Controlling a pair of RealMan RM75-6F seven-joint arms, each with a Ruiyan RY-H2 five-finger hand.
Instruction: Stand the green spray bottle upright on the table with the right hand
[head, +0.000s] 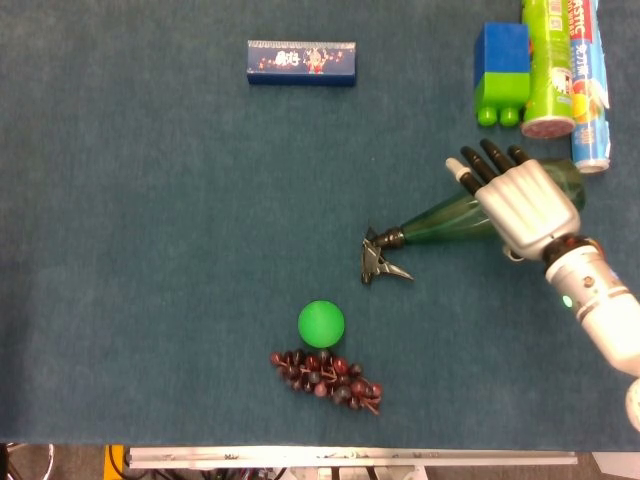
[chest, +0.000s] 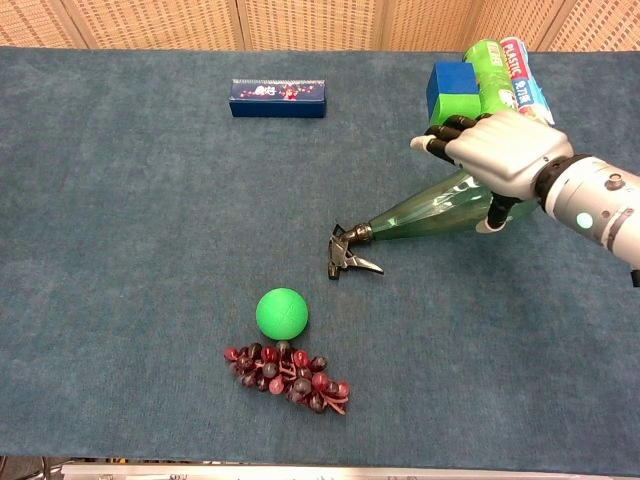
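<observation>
The green spray bottle (head: 440, 222) (chest: 418, 215) lies on its side on the blue table, its black trigger head (head: 381, 260) pointing left and its wide base to the right. My right hand (head: 517, 198) (chest: 496, 148) hovers over the bottle's wide end and hides it. The fingers stretch out to the upper left and the thumb hangs down on the bottle's near side. Nothing shows them closed around it. My left hand appears in neither view.
A green ball (head: 321, 323) and a bunch of dark grapes (head: 326, 376) lie left of and below the bottle. A blue-and-green block (head: 500, 70), a green can (head: 546, 60) and a tube (head: 586, 85) crowd the far right corner. A blue box (head: 301, 62) lies at the back.
</observation>
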